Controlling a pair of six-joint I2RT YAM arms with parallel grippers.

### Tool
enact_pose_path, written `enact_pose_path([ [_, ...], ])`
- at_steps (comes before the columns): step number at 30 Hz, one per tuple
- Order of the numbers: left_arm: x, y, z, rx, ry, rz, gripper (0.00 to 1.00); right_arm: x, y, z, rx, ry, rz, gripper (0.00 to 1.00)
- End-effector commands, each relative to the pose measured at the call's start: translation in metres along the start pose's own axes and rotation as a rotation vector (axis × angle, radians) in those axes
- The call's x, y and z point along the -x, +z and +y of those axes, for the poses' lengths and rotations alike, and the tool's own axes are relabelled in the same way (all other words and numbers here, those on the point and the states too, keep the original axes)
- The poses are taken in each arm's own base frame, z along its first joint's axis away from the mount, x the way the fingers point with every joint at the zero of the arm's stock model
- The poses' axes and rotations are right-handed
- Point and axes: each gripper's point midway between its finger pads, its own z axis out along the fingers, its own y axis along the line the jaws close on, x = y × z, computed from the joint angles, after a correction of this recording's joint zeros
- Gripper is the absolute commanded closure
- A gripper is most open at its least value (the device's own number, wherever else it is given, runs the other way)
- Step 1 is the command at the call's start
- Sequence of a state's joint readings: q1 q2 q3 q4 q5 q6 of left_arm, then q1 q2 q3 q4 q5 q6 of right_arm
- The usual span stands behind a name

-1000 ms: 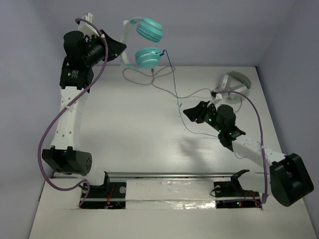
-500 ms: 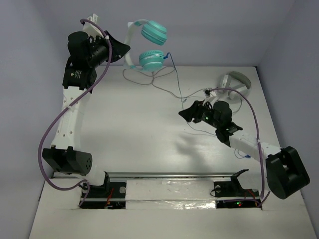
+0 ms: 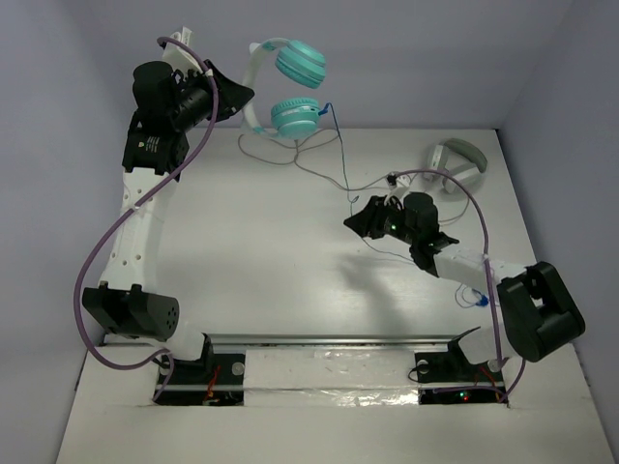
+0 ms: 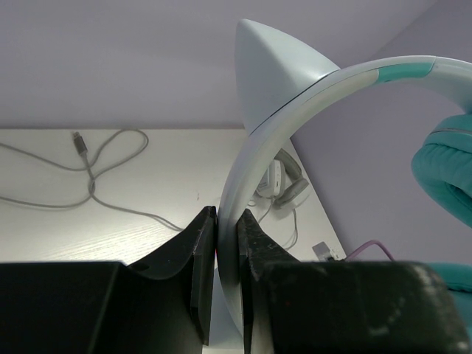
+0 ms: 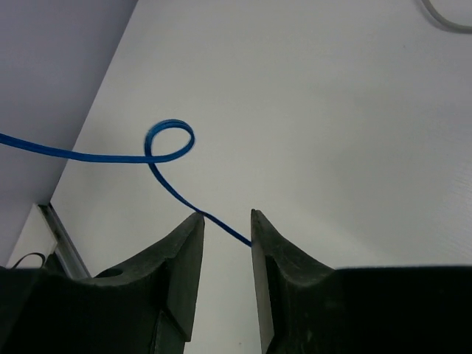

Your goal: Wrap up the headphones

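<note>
Teal headphones (image 3: 295,116) hang in the air at the far left of the table (image 3: 242,251), up by the back wall, with the cups resting on nothing. Left gripper (image 4: 227,217) is clamped tight on the pale headband (image 4: 295,99), low on the arc, cups out to its right. Good hold: the band looks like stiff plastic and should take a pinch without crushing. The set looks light, so one gripper carries it, but it can pivot on so narrow a pinch, so don't swing it. Avoid the cups: the padding is soft and round and would likely squash or roll out.

Blue cable (image 5: 177,192) is the part you work. It drops from the lower cup and runs to the right gripper (image 5: 225,217), right of table centre. Its jaws stand part open, the gap far wider than the cable. The cable crosses that gap near the tips, with a small loop just ahead, and is not pinched. It looks thin, limp and slick, so it will kink, spring into loops and slip from a loose grip. Close fully on it, in from the tips, and pull gently, since the joint at the cup is likely the weak spot.

Don't mix things up: grey headphones (image 3: 459,159) lie far right, and a grey cable (image 4: 77,139) lies on the table under the teal set. I judge the wrap not started, as no turns show on band or cups.
</note>
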State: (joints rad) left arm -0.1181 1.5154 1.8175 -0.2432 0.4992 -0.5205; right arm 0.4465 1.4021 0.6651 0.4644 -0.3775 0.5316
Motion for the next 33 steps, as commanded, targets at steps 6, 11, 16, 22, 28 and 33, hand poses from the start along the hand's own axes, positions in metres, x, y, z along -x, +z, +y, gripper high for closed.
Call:
enact_pose_path([
  [6, 0.035, -0.016, -0.036, -0.086, 0.058, -0.123, 1.00, 0.018, 0.003, 0.019, 0.073, -0.023, -0.056, 0.91],
  [11, 0.045, -0.003, -0.027, -0.049, 0.063, -0.132, 1.00, -0.007, -0.014, 0.018, 0.067, 0.042, -0.029, 0.98],
  [16, 0.051, 0.021, -0.008, -0.016, 0.048, -0.130, 1.00, -0.032, -0.028, 0.003, -0.003, 0.086, 0.016, 1.00],
  [22, 0.064, 0.039, 0.022, 0.035, 0.020, -0.119, 1.00, -0.040, -0.041, -0.005, -0.086, 0.111, 0.038, 1.00],
  [28, 0.067, 0.048, 0.050, 0.082, -0.006, -0.118, 1.00, -0.048, -0.051, -0.012, -0.130, 0.127, 0.050, 1.00],
  [33, 0.060, 0.054, 0.058, 0.086, -0.024, -0.105, 1.00, -0.043, -0.060, -0.004, -0.131, 0.117, 0.037, 1.00],
])
